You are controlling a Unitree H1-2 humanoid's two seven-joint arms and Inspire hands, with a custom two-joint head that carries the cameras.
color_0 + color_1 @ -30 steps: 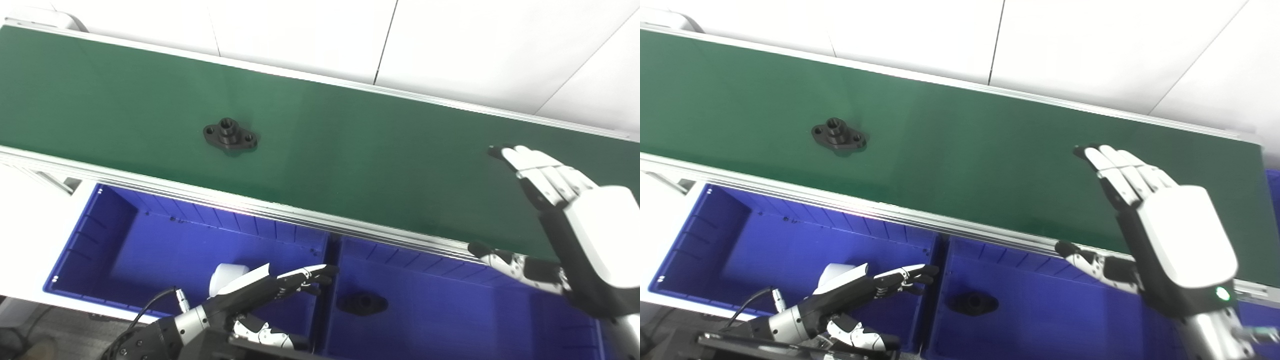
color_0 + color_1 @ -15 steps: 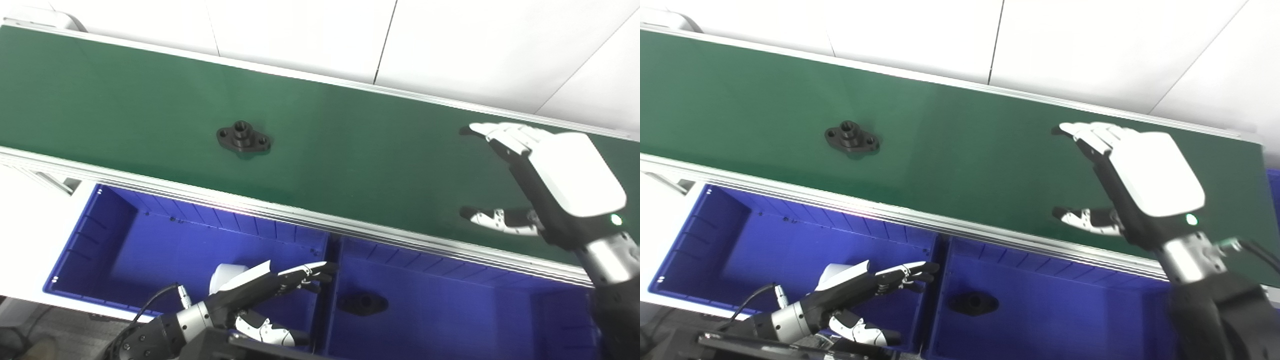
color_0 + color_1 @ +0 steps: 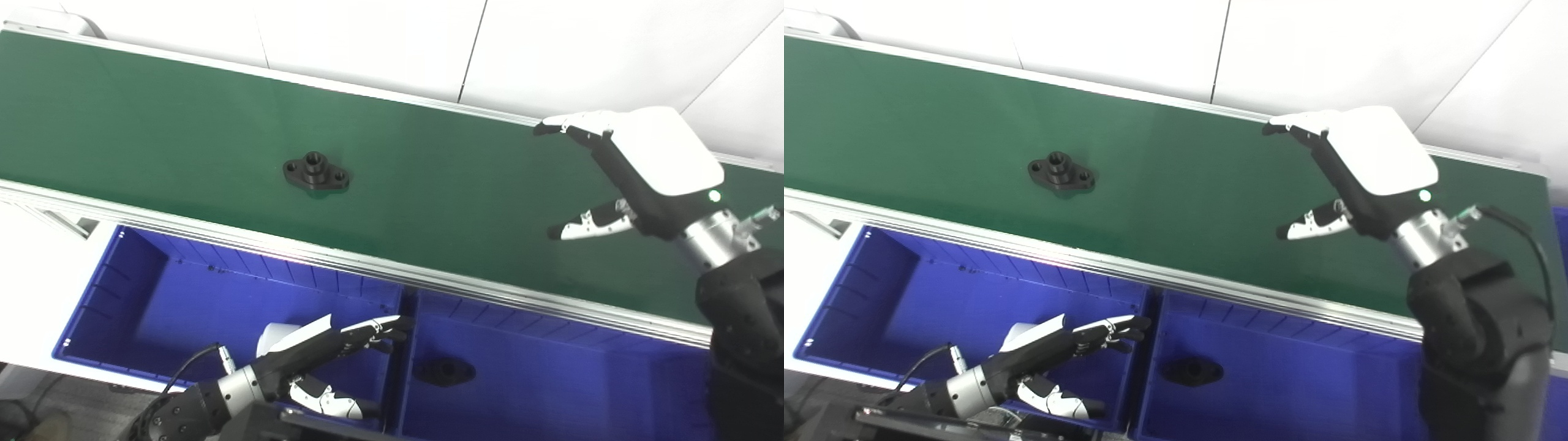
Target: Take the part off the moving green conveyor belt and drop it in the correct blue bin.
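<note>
The conveyor belt [image 3: 153, 122] is a matt green sheet, smooth and faintly sheened, edged by a ribbed rail [image 3: 343, 263] of brushed silver metal. The part [image 3: 316, 174] on it looks like dull black cast metal or plastic. The blue bins [image 3: 202, 294] are glossy moulded plastic. The right robot hand [image 3: 631, 165] has a smooth white plastic shell over black parts and a bare metal wrist.

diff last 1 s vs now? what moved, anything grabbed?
The black part rode rightward along the green belt. The right hand rose from the belt's near edge to over its far side, open, holding nothing. Nothing grabbed or released. The left hand stayed open over the blue bins; the part in the right bin didn't move.
</note>
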